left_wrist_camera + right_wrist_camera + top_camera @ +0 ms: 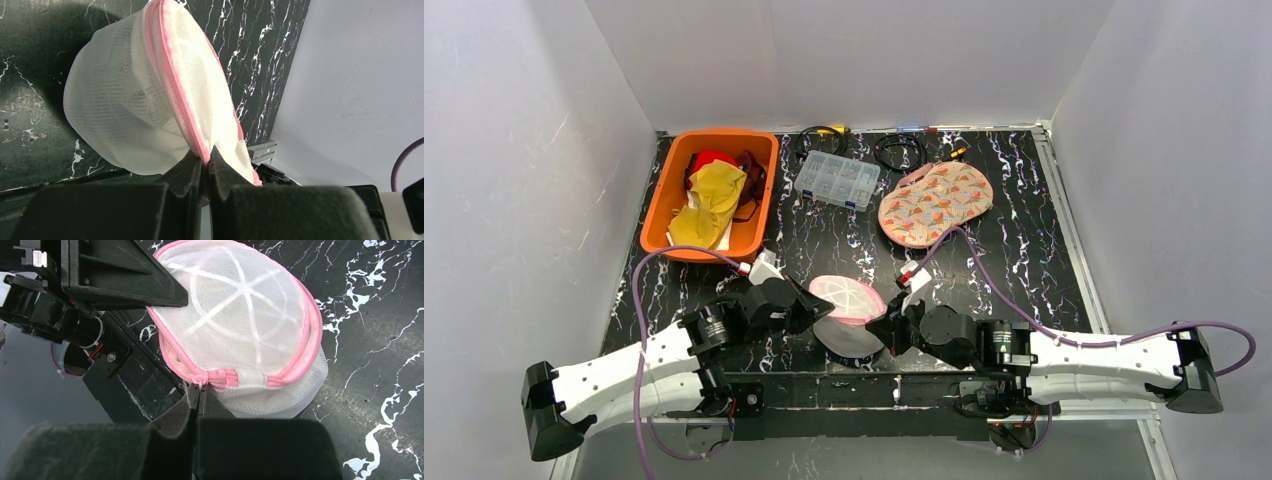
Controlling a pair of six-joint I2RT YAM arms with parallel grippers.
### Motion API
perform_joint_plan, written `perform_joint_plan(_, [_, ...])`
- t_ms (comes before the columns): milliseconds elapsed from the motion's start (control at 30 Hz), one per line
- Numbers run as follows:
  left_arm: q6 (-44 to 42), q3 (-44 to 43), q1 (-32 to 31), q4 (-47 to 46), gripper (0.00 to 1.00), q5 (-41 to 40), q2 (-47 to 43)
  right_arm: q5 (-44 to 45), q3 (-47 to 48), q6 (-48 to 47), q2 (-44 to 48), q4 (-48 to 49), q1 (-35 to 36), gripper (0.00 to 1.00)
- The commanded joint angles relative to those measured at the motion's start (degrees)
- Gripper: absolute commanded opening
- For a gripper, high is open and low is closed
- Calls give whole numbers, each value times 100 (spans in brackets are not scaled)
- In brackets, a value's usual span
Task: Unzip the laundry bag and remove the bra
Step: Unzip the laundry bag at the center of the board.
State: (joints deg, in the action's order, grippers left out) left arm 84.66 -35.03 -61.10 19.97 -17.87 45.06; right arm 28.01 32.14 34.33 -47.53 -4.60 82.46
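Observation:
The laundry bag (848, 300) is a round white mesh pouch with a pink zipper, held up above the table near its front edge between both arms. In the left wrist view the bag (130, 100) bulges upward and my left gripper (205, 162) is shut on its pink zipper seam (175, 95). My right gripper (198, 390) is shut on the small pink zipper pull (201, 379) at the near rim of the bag (240, 325). The zipper looks closed along the rim that shows. In the top view the left gripper (816, 305) and the right gripper (886, 325) flank the bag. The bra is hidden.
An orange basin (664, 215) with yellow and red cloth stands at the back left. A clear compartment box (837, 180) and a patterned oval pad (935, 203) lie behind the bag, with black cables (899, 150) at the back wall. White walls enclose the table.

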Motion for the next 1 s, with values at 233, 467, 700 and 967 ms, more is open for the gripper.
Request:
perform_joint_plan(233, [-152,230,107,511,0,-472,-98,623,75,199,196,-180,8,1])
perform_joint_plan(467, [-136,393,107,245,0,-419,-142,697,-33,529,239,-181,9,1])
perform_joint_plan(700, [-12,886,86,-1130,0,-165,47,161,-278,1282,460,410,14,54])
perform_joint_plan(967, [-369,1041,2,-2203,0,-335,107,535,-613,2429,1006,238,15,84])
